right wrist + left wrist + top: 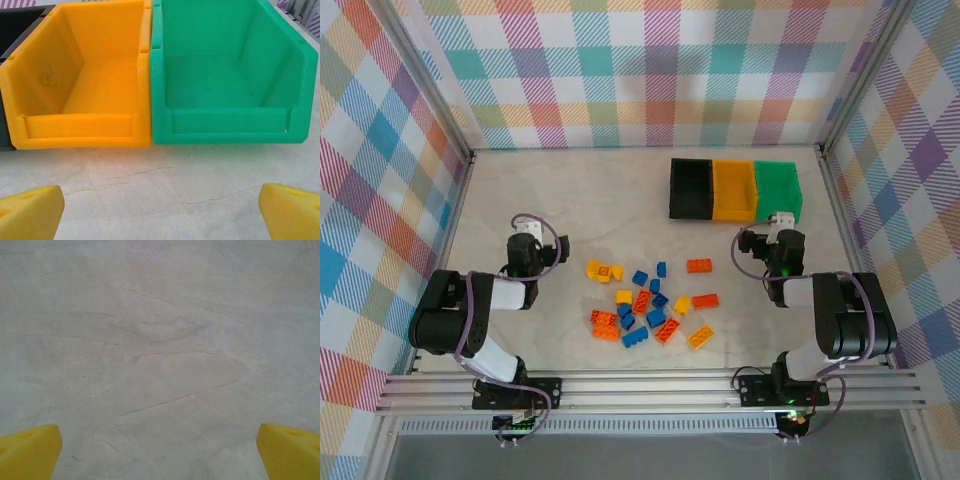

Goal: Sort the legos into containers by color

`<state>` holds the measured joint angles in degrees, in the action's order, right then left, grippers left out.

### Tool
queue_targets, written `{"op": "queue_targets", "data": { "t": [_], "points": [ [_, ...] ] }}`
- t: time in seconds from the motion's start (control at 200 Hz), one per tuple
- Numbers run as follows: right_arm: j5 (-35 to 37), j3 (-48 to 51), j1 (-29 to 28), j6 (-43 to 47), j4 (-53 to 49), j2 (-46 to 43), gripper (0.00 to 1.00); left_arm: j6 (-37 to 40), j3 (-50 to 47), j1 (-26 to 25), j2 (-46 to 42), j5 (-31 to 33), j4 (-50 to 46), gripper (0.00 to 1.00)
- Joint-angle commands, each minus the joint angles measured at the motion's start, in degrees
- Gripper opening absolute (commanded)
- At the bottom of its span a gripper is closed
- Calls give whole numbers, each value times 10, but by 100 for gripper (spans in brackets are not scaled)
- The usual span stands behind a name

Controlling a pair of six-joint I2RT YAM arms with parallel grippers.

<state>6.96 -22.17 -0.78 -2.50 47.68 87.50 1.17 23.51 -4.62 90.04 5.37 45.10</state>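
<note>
The legos (645, 305) lie loose on the table (570, 200), a scatter of yellow, blue and orange-red bricks near the middle and towards the near edge, between the two arms. The containers (734, 189) stand in a joined row at the far right: the black bin (690, 187) on the left, the yellow-orange bin (80, 85) in the middle and the green bin (225, 75) on the right, side walls touching. The left gripper (160, 457) hangs over bare table to the left of the bricks, its yellow fingertips (30, 452) spread wide apart with nothing between them. The right gripper (160, 215) is to the right of the bricks, facing the low front walls of the yellow-orange and green bins from nearby, its jaws likewise wide apart and holding nothing.
</note>
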Motion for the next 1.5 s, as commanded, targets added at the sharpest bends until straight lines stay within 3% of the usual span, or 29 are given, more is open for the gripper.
{"op": "queue_targets", "data": {
  "t": [0.0,1.31,1.435,1.495],
  "points": [
    [-5,-1,-2,-3,21,2,100,7,8,7,-4,-8,5,100],
    [11,-7,-3,-11,6,-12,100,8,8,8,-7,-8,8,100],
    [0,-16,-4,-3,-36,-39,100,12,66,7,-49,-21,-133,100],
    [21,-44,-3,-19,-121,-69,100,17,89,6,-61,-31,-177,100]
  ]
}}
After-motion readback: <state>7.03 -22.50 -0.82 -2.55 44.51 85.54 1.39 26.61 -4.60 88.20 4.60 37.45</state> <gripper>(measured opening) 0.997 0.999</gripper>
